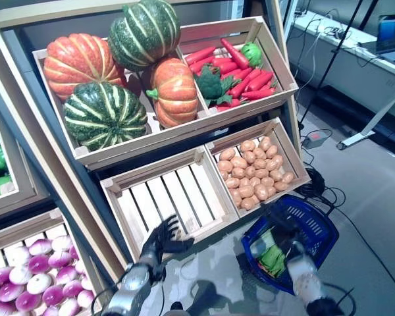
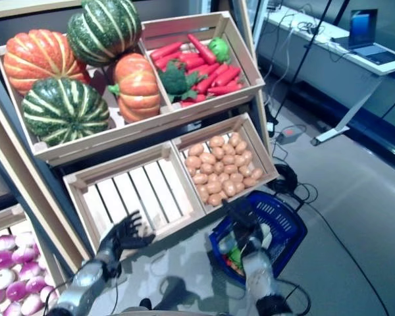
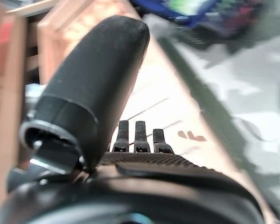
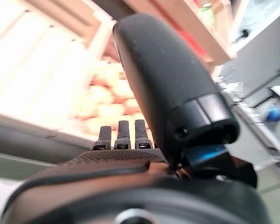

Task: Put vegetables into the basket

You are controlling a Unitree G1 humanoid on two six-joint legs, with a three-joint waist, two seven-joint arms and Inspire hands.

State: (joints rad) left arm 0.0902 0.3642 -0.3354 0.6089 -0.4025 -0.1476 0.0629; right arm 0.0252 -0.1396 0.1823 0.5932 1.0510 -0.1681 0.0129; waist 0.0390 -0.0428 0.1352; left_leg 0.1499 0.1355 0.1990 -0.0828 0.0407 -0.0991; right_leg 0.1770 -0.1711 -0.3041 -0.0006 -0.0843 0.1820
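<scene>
Blue basket (image 1: 314,232) is set on the floor below the lower shelf, already holding some green produce (image 1: 271,258); exact items cannot be made out. Right hand (image 2: 245,217) is held over the basket's near rim, fingers extended and relaxed, nothing gripped, as its wrist view confirms. Left hand (image 1: 161,240) is spread open at the front edge of the empty slatted crate (image 1: 168,194), nothing held.

Vegetables nearest the basket: potatoes (image 1: 253,172) heaped in the crate just above it. Judged small, firm, rounded and light; likely to roll, so each is best enclosed around its middle. Upper shelf: carrots (image 1: 240,72) with a broccoli head (image 1: 209,84), judged stiff and light; carrots to be taken mid-length, broccoli by its stem side. Pumpkins (image 1: 105,72), orange and green-striped, fill the adjoining crate; judged heavy, smooth and too broad for one hand. Purple-white onions (image 1: 26,276) are seen in a bin at far left.
</scene>
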